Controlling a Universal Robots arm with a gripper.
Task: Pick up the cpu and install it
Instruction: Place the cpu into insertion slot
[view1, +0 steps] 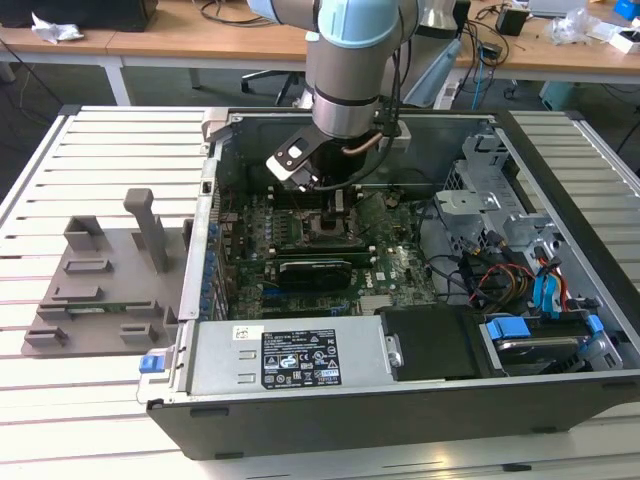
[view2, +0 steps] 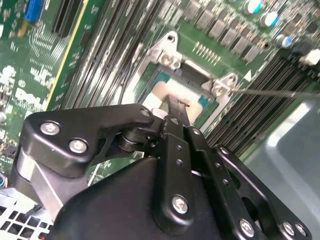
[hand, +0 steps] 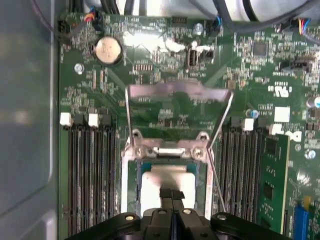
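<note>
Fingers (hand: 166, 196), slim black bars pressed together, over flat silvery cpu (hand: 162, 177).

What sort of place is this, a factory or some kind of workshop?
Probably a robotics lab or workshop: a robot arm reaches into an open desktop computer case on a slatted metal table, with cluttered wooden desks behind.

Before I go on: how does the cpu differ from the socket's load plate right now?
The cpu lies flat in the socket, directly under the gripper; the load plate is swung open, clear of the socket. The cpu is a solid pale square; the load plate is an open frame with the motherboard showing through it. Both are silver-grey metal.
</note>
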